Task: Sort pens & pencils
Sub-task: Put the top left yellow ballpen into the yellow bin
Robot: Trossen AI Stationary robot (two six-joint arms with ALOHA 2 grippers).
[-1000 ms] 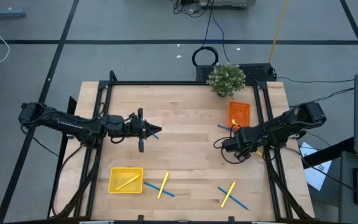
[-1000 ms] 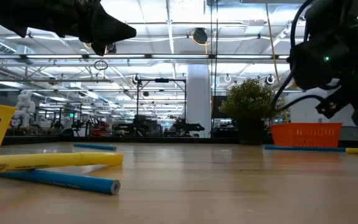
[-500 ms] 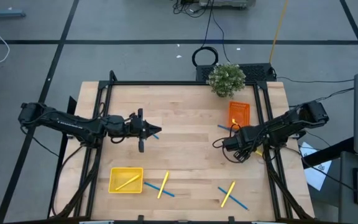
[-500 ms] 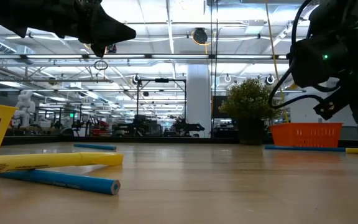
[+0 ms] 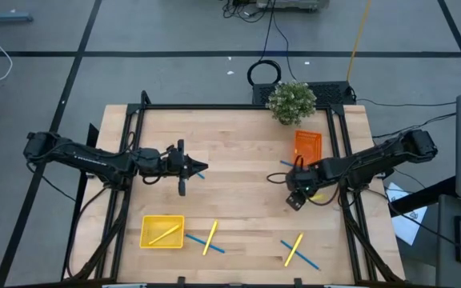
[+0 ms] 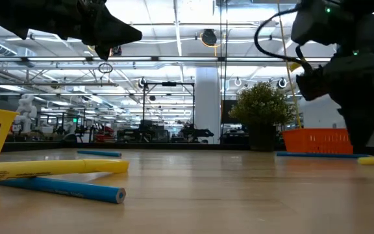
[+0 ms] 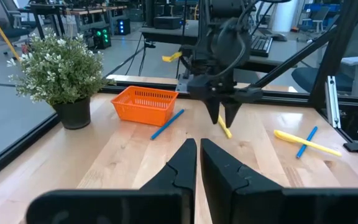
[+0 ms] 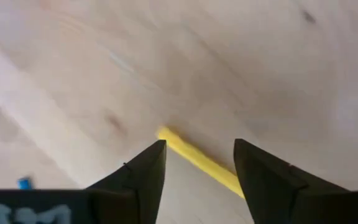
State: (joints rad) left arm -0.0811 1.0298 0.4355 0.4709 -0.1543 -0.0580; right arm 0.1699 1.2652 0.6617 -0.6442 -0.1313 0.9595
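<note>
Right wrist view — right claw [image 8: 196,163] released, astride a yellow pencil [image 8: 199,160] on the bench [image 8: 104,74]; left claw [image 7: 197,163] clenched, empty — bench's nine o'clock.

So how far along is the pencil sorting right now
Done: one yellow stick lies in the yellow rectangular tray.
In hand: the right gripper, jaws open, straddles a yellow stick on the table; the left gripper waits shut, mid-table.
Left: two crossed yellow-blue pairs, one blue stick beside the orange tray and another by the left gripper.
</note>
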